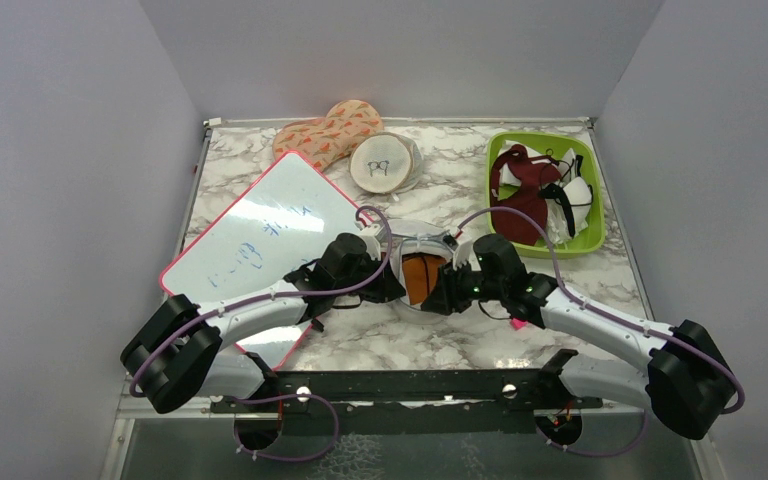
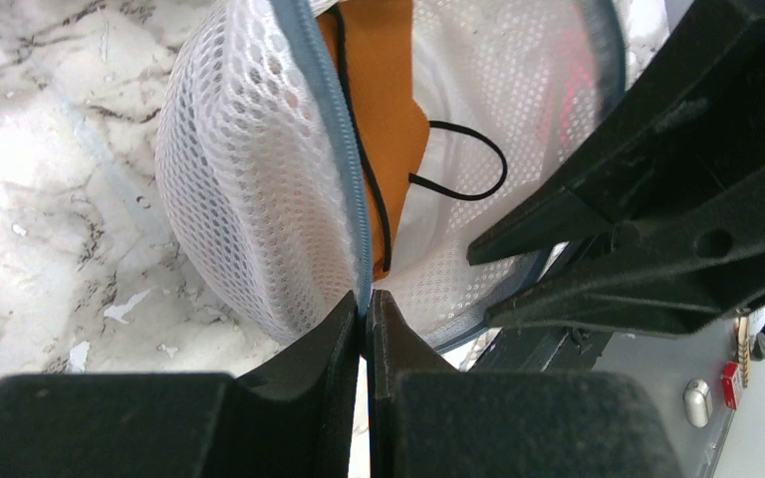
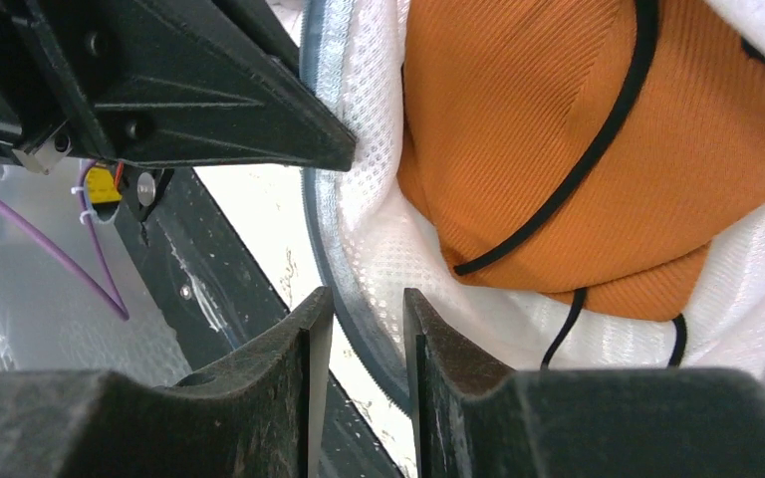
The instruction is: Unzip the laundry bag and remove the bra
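Observation:
The white mesh laundry bag [image 1: 415, 243] lies at the table's middle, between my two grippers, its grey-blue zip rim parted. The orange bra [image 1: 422, 277] with black straps shows inside it. My left gripper [image 1: 397, 288] is shut on the zip rim at the bag's left; in the left wrist view [image 2: 365, 304] the rim runs into the closed tips, with mesh [image 2: 249, 189] and bra [image 2: 388, 110] beyond. My right gripper [image 1: 442, 292] is at the bag's right. In its wrist view [image 3: 369, 309] the jaws stand narrowly apart around the rim [image 3: 359, 269], not pinching it. The bra [image 3: 558, 149] lies uncovered just beyond.
A green tray [image 1: 590, 245] at the back right holds a dark red garment [image 1: 525, 190] with white parts. A beige round pouch [image 1: 382, 165] and an orange patterned pouch [image 1: 325, 135] lie at the back. A pink-edged whiteboard [image 1: 260, 235] lies to the left.

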`<state>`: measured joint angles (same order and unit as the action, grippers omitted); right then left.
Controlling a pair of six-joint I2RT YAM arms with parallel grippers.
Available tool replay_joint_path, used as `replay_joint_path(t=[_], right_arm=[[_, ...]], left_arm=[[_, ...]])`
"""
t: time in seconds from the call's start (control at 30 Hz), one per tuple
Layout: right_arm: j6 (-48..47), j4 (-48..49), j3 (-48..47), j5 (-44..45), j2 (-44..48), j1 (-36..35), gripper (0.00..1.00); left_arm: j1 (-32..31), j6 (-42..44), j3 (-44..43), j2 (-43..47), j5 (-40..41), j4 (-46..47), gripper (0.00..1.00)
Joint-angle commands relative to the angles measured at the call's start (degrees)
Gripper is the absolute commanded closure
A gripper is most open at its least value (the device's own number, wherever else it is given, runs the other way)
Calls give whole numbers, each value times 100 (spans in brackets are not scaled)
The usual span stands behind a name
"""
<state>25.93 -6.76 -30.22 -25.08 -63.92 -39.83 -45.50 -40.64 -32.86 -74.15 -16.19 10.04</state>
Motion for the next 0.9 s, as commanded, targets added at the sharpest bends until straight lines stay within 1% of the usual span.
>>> replay_joint_path(t=[0.0, 0.07, 0.17, 0.3, 0.47, 0.7, 0.87], right_arm=[[134, 296, -41, 449, 61, -103, 68], [73, 229, -162, 872, 141, -103, 66], [140, 207, -427, 1413, 86, -103, 59], [715, 618, -612, 1740, -240, -103, 52], [1414, 1029, -836, 1956, -846, -125, 51], [2362, 1171, -895, 2460, -1418, -147, 49], [2610, 1315, -953, 2422, -1691, -165, 46]], left_arm=[[-21, -36, 46, 132, 63, -61, 100], [-21, -31, 39, 129, 58, -69, 100], [-16, -33, 32, 113, 54, -64, 100], [-21, -23, 35, 77, 61, -65, 100], [-21, -31, 57, 80, 72, -53, 100], [-19, 11, 5, 118, 63, -43, 100], [-21, -3, -2, 55, 0, 44, 100]])
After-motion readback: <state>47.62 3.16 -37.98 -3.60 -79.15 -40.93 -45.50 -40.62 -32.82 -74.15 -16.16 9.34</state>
